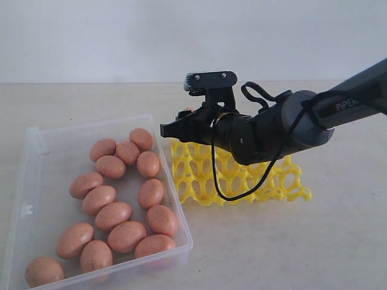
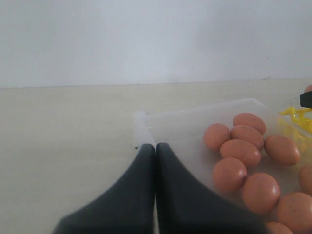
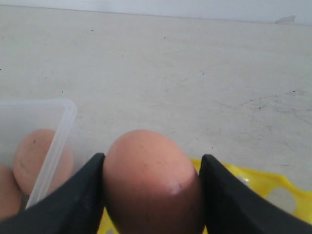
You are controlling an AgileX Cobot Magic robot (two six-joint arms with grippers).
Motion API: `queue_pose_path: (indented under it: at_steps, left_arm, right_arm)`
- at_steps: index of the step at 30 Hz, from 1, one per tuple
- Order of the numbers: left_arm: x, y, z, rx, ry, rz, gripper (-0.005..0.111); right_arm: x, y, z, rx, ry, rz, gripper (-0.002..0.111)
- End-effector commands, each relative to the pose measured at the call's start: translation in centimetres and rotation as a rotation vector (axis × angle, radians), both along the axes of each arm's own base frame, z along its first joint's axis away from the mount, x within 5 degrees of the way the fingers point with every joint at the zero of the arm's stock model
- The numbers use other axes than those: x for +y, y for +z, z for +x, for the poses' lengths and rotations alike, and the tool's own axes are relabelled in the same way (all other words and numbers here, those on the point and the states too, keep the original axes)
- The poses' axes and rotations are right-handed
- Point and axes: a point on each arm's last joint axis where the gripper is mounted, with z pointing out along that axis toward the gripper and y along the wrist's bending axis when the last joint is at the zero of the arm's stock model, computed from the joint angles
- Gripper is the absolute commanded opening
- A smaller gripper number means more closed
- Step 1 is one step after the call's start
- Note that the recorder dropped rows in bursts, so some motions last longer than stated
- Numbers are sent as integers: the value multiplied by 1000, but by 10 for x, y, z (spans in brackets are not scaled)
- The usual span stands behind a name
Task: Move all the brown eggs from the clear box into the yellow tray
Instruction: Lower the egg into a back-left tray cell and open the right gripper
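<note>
Holding one brown egg [image 3: 151, 180] between spread R fingers [image 3: 73, 195] over the 9 o'clock edge of the yellow tray [image 1: 290, 181], cups lying toward 3 o'clock; other eggs [image 1: 113, 215] in clear box [image 1: 42, 157], L fingers [image 2: 141, 195] shut, empty.

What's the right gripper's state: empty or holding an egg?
The right gripper is shut on a brown egg: both fingers press its sides, above the yellow tray.
</note>
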Motion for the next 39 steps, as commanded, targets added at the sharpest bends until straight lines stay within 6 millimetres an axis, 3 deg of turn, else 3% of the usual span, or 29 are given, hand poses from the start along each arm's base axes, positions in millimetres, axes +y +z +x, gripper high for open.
queue_pose_path:
  at_steps: [1, 36, 39]
  left_arm:
    - [0, 1, 0, -7, -6, -5, -4]
    - [0, 1, 0, -7, -6, -5, -4]
    - [0, 1, 0, -7, -6, -5, -4]
  right_arm:
    - [0, 2, 0, -22, 9, -3, 0]
    - [5, -2, -5, 15, 39, -20, 0]
    - [5, -2, -5, 13, 39, -19, 9]
